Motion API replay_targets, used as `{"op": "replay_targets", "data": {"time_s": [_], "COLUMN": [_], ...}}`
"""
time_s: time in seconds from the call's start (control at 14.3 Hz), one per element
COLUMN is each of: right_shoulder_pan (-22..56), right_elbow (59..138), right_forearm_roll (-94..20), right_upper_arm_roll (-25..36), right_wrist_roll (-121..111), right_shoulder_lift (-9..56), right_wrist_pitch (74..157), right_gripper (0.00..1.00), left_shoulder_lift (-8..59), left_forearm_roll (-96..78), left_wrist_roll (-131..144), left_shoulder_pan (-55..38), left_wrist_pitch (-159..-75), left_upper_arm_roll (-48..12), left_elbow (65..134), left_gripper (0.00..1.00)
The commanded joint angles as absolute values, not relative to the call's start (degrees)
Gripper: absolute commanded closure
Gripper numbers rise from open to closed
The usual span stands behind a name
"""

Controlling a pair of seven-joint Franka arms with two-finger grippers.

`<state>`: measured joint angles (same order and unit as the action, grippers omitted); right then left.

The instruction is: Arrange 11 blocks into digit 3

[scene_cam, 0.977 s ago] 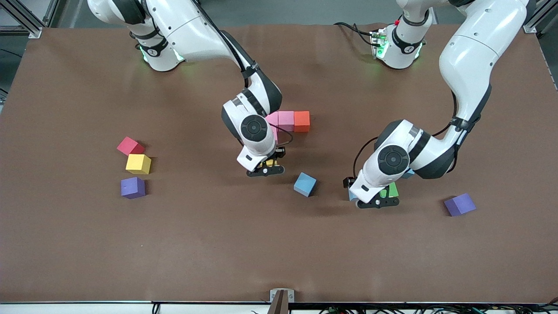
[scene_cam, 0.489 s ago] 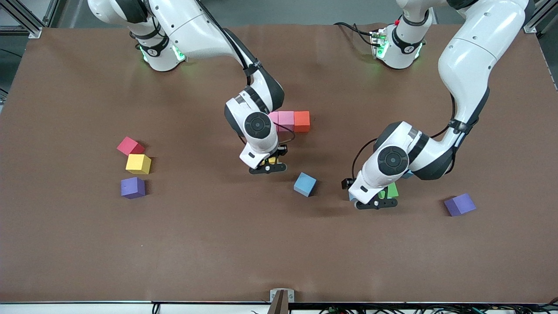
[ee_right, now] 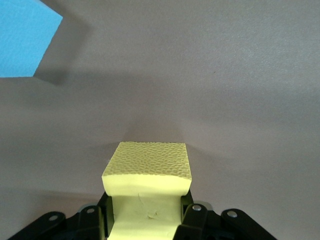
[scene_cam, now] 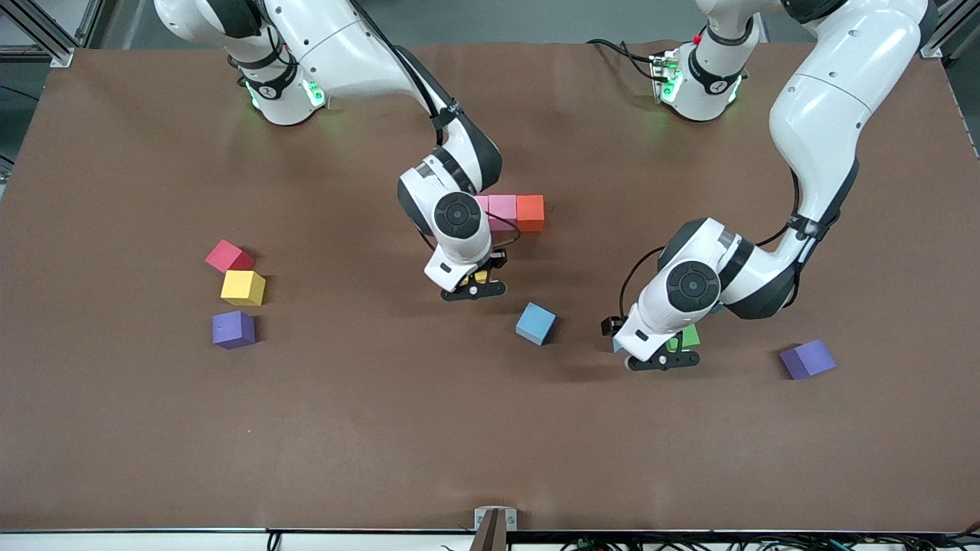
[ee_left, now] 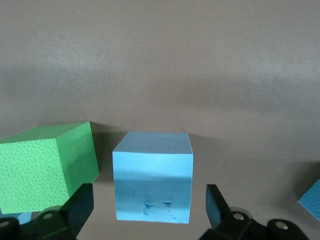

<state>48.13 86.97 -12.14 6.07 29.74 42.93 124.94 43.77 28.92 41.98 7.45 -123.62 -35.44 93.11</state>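
Note:
My right gripper [scene_cam: 473, 289] is shut on a yellow block [ee_right: 147, 187], squeezing it, low over the mat beside the row of pink [scene_cam: 502, 210] and orange [scene_cam: 530, 212] blocks. My left gripper [scene_cam: 662, 360] is open and low, its fingers [ee_left: 80, 207] standing apart on either side of a light blue block [ee_left: 152, 175]. A green block [scene_cam: 688, 335] sits right beside that one. Another light blue block [scene_cam: 535, 323] lies between the two grippers. A yellow block [scene_cam: 243, 288] and a purple block [scene_cam: 233, 329] lie toward the right arm's end.
A red cube [scene_cam: 228, 256] touches the loose yellow block. A second purple cube [scene_cam: 808, 359] lies toward the left arm's end. Part of one more light blue cube [scene_cam: 718, 307] shows under the left arm's wrist. Bare brown mat [scene_cam: 490, 444] fills the side nearest the front camera.
My right gripper has carried the yellow block a little closer to the pink and orange row. The left gripper has barely shifted and stays open around the light blue block.

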Motion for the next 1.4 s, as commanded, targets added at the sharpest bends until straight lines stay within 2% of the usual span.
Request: {"op": "replay_targets", "data": {"time_s": [0.0,0.07,0.63,0.77,0.84,0.91,0.98,1.05,1.19,1.33], "right_shoulder_pan": [49.7,49.7,49.8,49.9,49.8,49.8,49.8,49.7,49.5,49.0], "right_elbow": [91.3,91.3,91.3,91.2,91.1,90.8,90.4,90.3,89.5,86.6], "right_forearm_roll": [-12.7,-12.7,-12.4,-12.4,-12.4,-12.4,-12.4,-12.5,-12.6,-12.9], "right_upper_arm_roll": [5.8,5.8,5.8,5.8,5.8,5.8,5.9,5.9,5.9,5.9], "right_wrist_roll": [30.5,30.4,30.3,30.3,30.4,30.8,30.8,30.9,30.9,31.0], "right_shoulder_lift": [43.3,43.3,43.2,43.2,43.2,43.2,43.2,43.0,42.4,42.3], "right_wrist_pitch": [125.3,125.3,123.8,123.8,123.8,123.2,122.4,122.2,120.9,117.3], "right_gripper": [0.66,0.65,0.64,0.63,0.52,0.33,0.16,0.03,0.00,0.00], "left_shoulder_lift": [44.3,44.6,46.1,46.7,46.9,47.2,47.2,47.0,46.1,43.6], "left_forearm_roll": [30.1,30.1,32.3,32.3,32.3,32.3,32.3,32.3,32.1,31.1], "left_wrist_roll": [41.4,41.3,41.4,41.4,41.4,41.4,41.4,41.7,42.8,45.8], "left_shoulder_pan": [7.5,7.5,7.3,7.3,7.3,7.3,7.3,7.3,7.7,7.7], "left_wrist_pitch": [-125.2,-125.4,-128.1,-129.4,-129.9,-130.1,-130.1,-130.1,-129.4,-127.7], "left_upper_arm_roll": [-35.3,-35.3,-33.8,-33.8,-33.8,-33.8,-33.8,-33.8,-33.9,-34.4], "left_elbow": [93.2,93.2,93.1,93.2,93.2,93.2,93.2,93.2,93.2,93.2], "left_gripper": [0.02,0.05,0.05,0.08,0.11,0.16,0.26,0.38,0.58,0.69]}}
